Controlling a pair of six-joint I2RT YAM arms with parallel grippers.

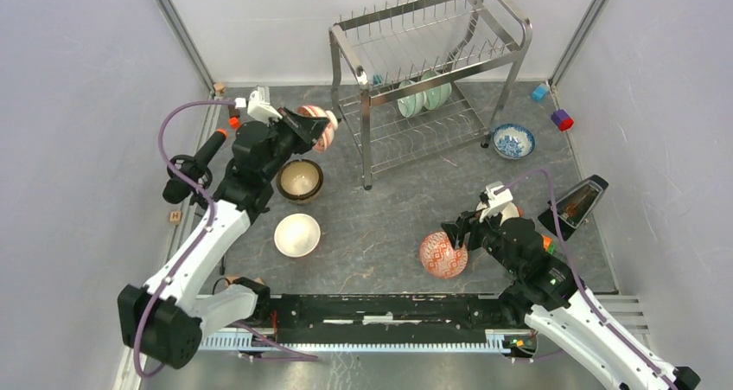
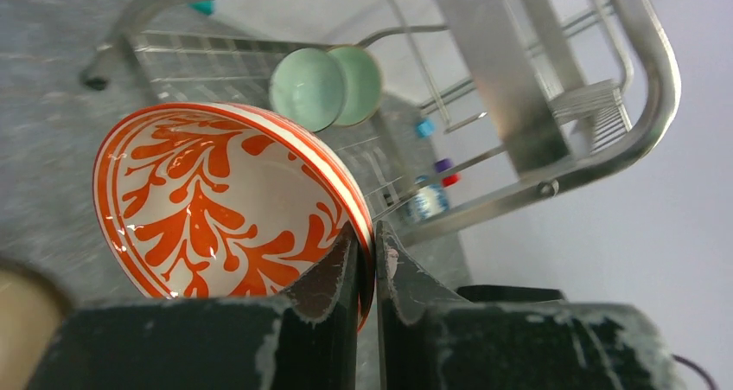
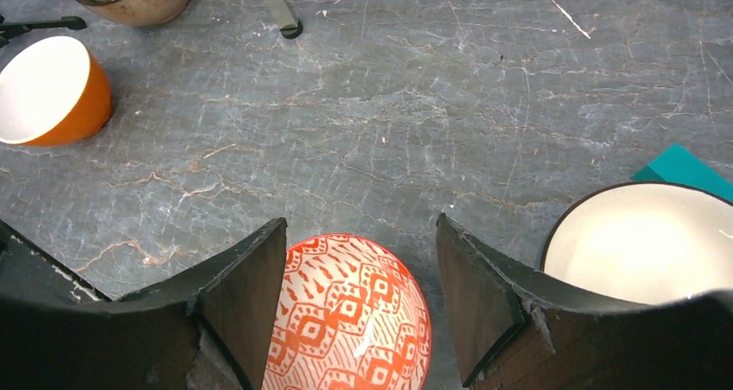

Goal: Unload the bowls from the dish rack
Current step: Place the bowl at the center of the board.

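Bowls crowd the left gripper (image 2: 367,243), pinched nearly closed on the rim of a red-orange leaf-patterned bowl (image 2: 216,208) just left of the dish rack (image 1: 370,139), with a brown bowl (image 1: 300,180) and a white bowl (image 1: 296,234) on the table (image 1: 389,208) nearby, while two pale green bowls (image 1: 423,98) stand on edge in the rack's lower tier. The right gripper (image 3: 361,227) stands wide open astride a second red-orange bowl (image 3: 350,321) lying open side up, gripping nothing. A blue-and-white bowl (image 1: 513,140) and coloured blocks (image 1: 562,119) lie past the rack's right end near the table's right edge, a small wooden block (image 1: 175,217) by its left edge seems to bear an H, and bare table shows between the arms.
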